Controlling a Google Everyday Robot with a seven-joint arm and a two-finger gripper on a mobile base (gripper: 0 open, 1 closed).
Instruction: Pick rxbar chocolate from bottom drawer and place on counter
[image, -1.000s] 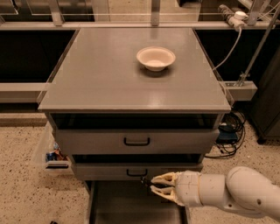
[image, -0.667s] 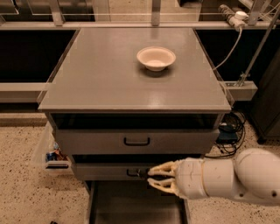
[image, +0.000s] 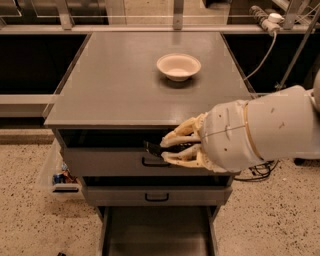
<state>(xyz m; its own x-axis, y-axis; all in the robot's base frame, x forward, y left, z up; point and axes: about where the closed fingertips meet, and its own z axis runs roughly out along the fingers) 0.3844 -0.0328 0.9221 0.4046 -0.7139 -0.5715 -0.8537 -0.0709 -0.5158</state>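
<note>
Gripper (image: 163, 150) hangs before the top drawer (image: 110, 162), higher than the counter (image: 125, 85) edge, fingers (image: 181, 137) clamped on the rxbar chocolate (image: 152, 148).

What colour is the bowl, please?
Cream bowl, best in camera view; gripper sits higher than the counter edge.

Cream gripper (image: 167, 148), beside grey upper drawer (image: 110, 162), pinching black rxbar chocolate (image: 152, 148); pale cream bowl (image: 178, 66) sitting on glossy grey counter (image: 115, 85); speckled beige floor (image: 25, 200) showing below.
</note>
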